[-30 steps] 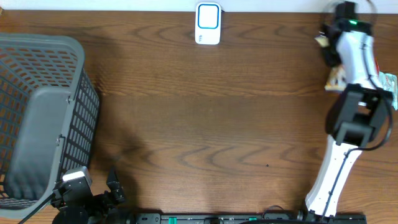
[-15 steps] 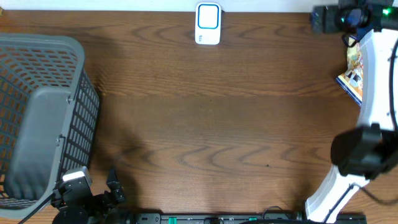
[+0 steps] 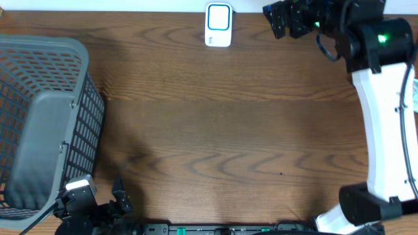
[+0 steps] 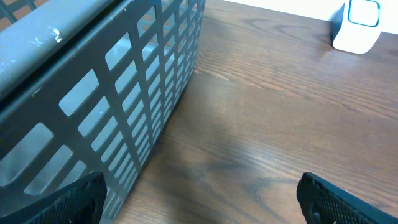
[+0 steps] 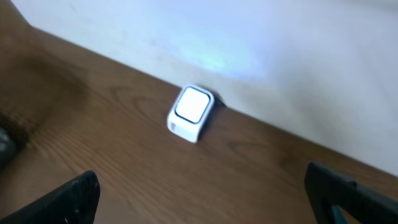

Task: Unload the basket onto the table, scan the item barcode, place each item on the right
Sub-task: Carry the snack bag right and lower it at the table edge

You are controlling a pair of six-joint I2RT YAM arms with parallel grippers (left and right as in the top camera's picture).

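1. The barcode scanner (image 3: 218, 25), a small white block with a blue-edged window on top, stands at the far edge of the brown wooden table (image 3: 215, 137), roughly midway along it.
2. The right hand (image 3: 272, 18) is near the far edge, just to the right of the scanner and apart from it. Its fingers are spread wide with nothing between them.
3. In the right wrist view the scanner sits ahead of the hand against a pale wall. The two dark fingertips (image 5: 71, 199) frame the bottom corners, with only bare wood between them.
4. A thin pale sliver of what may be the item (image 3: 414, 96) shows at the right edge of the overhead view, beside the right arm's white link. Too little of it shows to tell what it is or to make out a barcode. It lies well apart from the scanner and is not in either hand.
5. The left hand (image 4: 202, 202) is at the near left corner of the table, its jaws wide apart and empty.
6. A grey plastic lattice basket (image 3: 88, 137) takes up the left side of the table, its wall just beside the left hand.
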